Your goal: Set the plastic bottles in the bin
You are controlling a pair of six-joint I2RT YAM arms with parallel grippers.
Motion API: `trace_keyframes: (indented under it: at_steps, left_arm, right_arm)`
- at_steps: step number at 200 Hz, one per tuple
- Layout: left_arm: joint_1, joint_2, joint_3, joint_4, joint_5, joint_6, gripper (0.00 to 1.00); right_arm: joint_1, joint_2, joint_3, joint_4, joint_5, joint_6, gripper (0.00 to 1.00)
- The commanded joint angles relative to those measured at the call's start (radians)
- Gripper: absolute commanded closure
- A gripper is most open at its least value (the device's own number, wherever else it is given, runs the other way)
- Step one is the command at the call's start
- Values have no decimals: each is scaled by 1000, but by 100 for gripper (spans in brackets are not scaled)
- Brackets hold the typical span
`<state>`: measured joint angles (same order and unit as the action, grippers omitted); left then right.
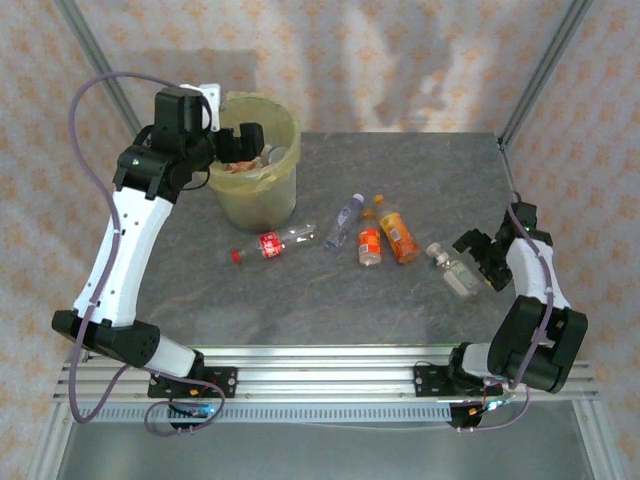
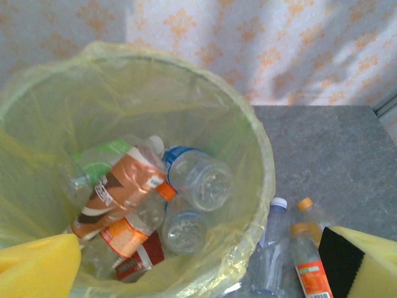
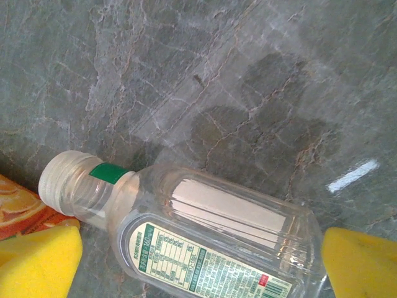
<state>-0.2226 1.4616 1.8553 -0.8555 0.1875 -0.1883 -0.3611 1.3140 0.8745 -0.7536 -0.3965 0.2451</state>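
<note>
The grey stone-patterned table [image 1: 420, 310] carries everything. Toward its far left corner stands the pale yellow-green bin [image 1: 255, 200], lined with a yellow bag, and I place the rest from it.

My left gripper [image 1: 240, 142] hangs right over the bin's mouth, jaws spread as wide as they go and empty. Below its yellow pads [image 2: 37, 267] a heap of bottles [image 2: 155, 205] lies at the bin's bottom, with orange, green and blue labels jumbled together.

My right gripper [image 1: 478, 258] is far to the right of the bin, low over the table, jaws likewise wide apart. A clear white-capped bottle [image 1: 455, 272] lies on its side between the pads, not clamped.

Between that one and the bin four more lie on their sides. An orange-capped bottle [image 1: 398, 235] and a second orange bottle [image 1: 370, 245] are side by side. A bluish bottle [image 1: 343, 222] is nearer the bin, and a red-labelled bottle [image 1: 272, 245] is just in front of the bin's base.
</note>
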Motion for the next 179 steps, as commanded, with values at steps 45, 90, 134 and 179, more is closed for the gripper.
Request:
trace_keyframes:
  at_steps: [45,90,134,179]
  left_arm:
    - [-5,-78,-48,56,27,-45,0]
    - [-5,-90,-74,66,26,-57,0]
    - [-6,-101,-90,73,14,-63,0]
    - [-6,-108,-106,76,8,-77,0]
  right_arm:
    - [-5,1,-75,52,-137,-3,1]
    - [6,-56,-116,49,-186,19,3]
    - [59,-92,-157,52,-171,53,3]
    - [137,-118,-169,19,-86,90,4]
